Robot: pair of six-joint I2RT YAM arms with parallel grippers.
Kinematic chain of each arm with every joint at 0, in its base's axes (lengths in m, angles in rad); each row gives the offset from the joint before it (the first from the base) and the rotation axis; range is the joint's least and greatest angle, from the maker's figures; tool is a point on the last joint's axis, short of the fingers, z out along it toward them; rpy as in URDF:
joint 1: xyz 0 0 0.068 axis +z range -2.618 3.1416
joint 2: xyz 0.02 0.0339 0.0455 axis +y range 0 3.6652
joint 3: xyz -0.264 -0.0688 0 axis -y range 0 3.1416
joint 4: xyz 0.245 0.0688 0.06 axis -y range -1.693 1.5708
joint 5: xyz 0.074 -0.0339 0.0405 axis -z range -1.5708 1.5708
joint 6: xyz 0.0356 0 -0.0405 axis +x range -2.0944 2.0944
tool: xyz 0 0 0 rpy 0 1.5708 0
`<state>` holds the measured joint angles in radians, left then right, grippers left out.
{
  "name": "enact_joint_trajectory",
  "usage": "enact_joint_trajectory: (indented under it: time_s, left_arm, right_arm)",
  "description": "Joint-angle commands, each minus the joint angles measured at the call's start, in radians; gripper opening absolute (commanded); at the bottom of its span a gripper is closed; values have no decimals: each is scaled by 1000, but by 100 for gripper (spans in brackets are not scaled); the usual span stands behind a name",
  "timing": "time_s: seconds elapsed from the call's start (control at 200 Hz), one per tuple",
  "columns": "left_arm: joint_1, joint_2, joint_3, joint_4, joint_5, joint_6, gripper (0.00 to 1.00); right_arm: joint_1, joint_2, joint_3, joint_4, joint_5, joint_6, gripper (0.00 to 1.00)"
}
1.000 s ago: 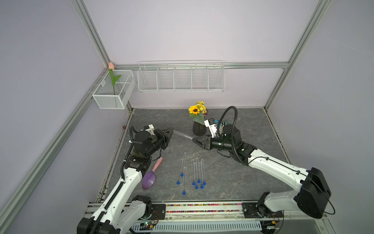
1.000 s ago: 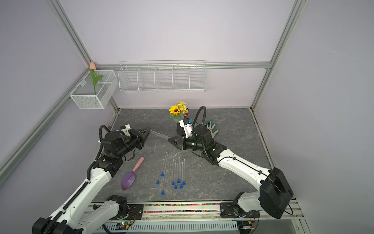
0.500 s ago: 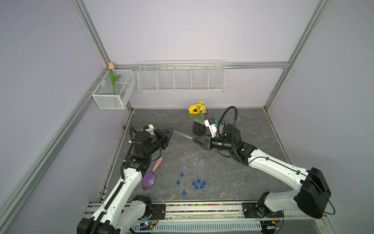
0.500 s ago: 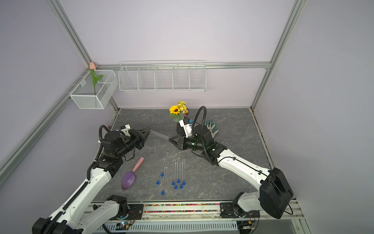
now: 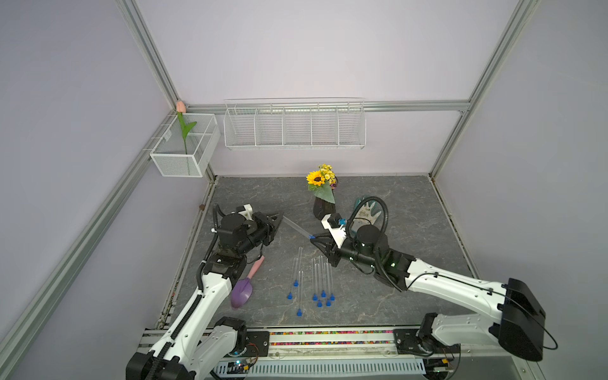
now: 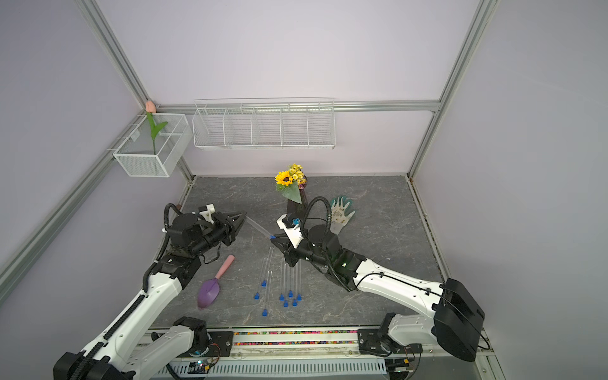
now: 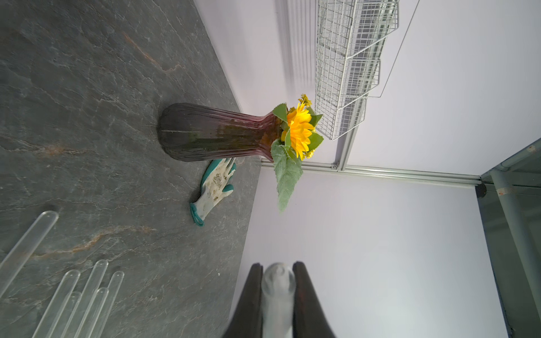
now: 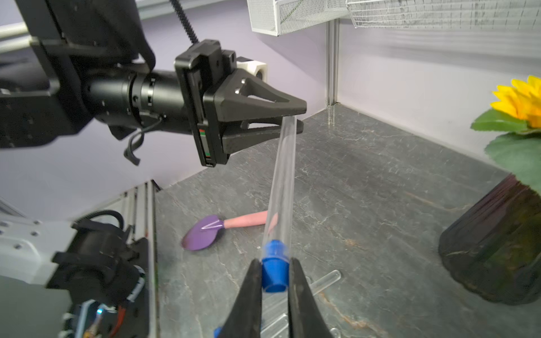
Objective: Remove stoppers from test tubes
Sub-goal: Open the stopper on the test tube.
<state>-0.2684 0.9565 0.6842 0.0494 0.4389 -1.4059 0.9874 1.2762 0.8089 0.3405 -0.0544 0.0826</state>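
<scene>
Left gripper [image 8: 294,120] is clamped on the closed end of a test tube [image 8: 281,181], which spans across to the right gripper [image 8: 273,263], pinched tight on the blue stopper [image 8: 274,276] between its fingertips. Looks like the pull comes next: straight along the tube, no bending.

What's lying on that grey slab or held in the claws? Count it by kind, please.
Clear test tubes: 9
Blue plug-shaped stoppers: 9
Purple scoop with pink handle: 1
Dark ribbed vase of flowers: 1
White-and-teal glove: 1
Total: 21
</scene>
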Motion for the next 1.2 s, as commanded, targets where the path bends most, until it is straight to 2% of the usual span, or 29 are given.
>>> enact_joint_trajectory:
  time_s: [0.0, 0.26, 0.485, 0.55, 0.755, 0.87, 1.0, 1.195]
  left_arm:
    - [8, 2, 10, 61, -7, -36, 0]
    - [54, 30, 21, 63, 31, -27, 0]
    - [108, 52, 23, 49, 66, -4, 0]
    - [109, 62, 53, -20, 73, 53, 0]
    - [97, 133, 183, -329, 109, 380, 0]
    - [31, 204, 199, -388, 95, 483, 0]
    - [-112, 329, 254, -435, 38, 581, 0]
    - [-305, 562, 377, -431, -5, 629, 0]
  right_arm:
    - [43, -4, -75, 21, 93, -203, 9]
    - [69, -24, -122, 38, 147, -223, 8]
    - [73, -55, -140, 13, 173, -173, 8]
    - [72, -62, -127, -30, 192, -130, 8]
    - [26, -83, -57, -288, 244, 68, 10]
    - [-18, -83, -19, -465, 271, 156, 13]
    - [-86, -73, 9, -641, 265, 260, 15]
    - [-151, -60, 16, -791, 250, 332, 17]
